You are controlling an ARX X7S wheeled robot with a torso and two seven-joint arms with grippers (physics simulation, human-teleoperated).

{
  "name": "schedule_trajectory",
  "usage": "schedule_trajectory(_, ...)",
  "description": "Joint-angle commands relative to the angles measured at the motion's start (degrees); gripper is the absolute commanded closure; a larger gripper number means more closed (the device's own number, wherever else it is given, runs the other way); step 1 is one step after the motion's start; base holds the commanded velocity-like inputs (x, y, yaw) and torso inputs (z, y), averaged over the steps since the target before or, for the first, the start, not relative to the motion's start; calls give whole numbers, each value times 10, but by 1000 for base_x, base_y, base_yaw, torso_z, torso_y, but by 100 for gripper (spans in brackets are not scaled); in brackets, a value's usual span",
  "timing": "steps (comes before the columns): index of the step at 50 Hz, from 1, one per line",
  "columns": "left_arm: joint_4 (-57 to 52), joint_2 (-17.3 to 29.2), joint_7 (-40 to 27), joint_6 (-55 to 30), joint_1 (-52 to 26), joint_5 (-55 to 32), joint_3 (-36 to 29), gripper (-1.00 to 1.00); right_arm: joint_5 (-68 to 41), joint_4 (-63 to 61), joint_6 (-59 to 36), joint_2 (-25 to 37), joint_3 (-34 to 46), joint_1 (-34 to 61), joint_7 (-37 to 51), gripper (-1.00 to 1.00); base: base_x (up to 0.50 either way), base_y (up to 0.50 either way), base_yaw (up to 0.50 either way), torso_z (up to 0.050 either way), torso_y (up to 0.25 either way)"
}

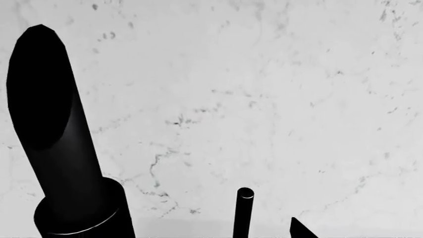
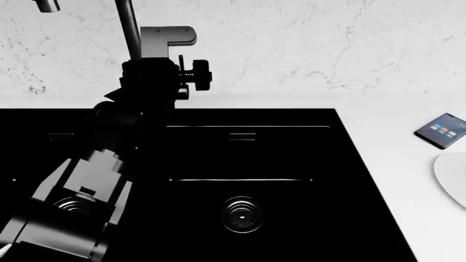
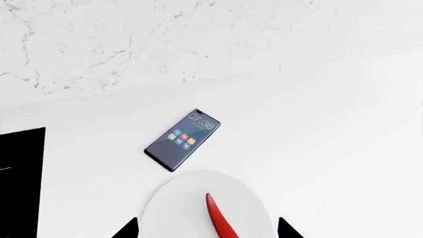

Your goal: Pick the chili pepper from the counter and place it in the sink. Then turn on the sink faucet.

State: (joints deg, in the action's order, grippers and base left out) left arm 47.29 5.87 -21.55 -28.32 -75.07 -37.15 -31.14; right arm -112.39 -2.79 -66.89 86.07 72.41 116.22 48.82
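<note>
chili pepper point(image 3: 220, 221) lies on the white plate point(image 3: 172, 208) on the tabletop point(image 3: 317, 124), beside a phone point(image 3: 182, 139). right tool point(image 3: 208, 233) spread open, empty above it; left tool's point(image 2: 185, 73) opening i cannot tell, by the sink faucet point(image 2: 128, 27).

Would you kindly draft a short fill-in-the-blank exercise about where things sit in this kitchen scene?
1. The chili pepper lies on the white ____.
2. The smartphone rests on the counter with its screen facing ____.
3. The left gripper is raised beside the sink ____.
4. The sink basin is coloured ____.

Missing words: plate; up; faucet; black.
</note>
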Motion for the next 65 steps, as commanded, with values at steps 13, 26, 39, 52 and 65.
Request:
schedule_trajectory(13,-24,-8,7,-7,13,-3,7,-100,86,10,120,1,30,-80,-78,-100,0,0,0,0,0)
schedule_trajectory(26,-12,-9,11,3,8,-5,5,-100,98,9,154,3,43,-105,-87,-100,0,0,0,0,0)
schedule_trajectory(39,-11,-9,11,6,10,-7,1,-100,111,13,204,5,64,-140,-105,-100,0,0,0,0,0)
schedule_trajectory(52,-10,-8,12,8,11,-9,-4,-100,121,30,248,-7,79,-168,-119,-100,0,0,0,0,0)
schedule_trajectory(65,0,-11,15,15,8,-10,-8,-100,124,34,289,-10,94,-197,-129,-100,0,0,0,0,0)
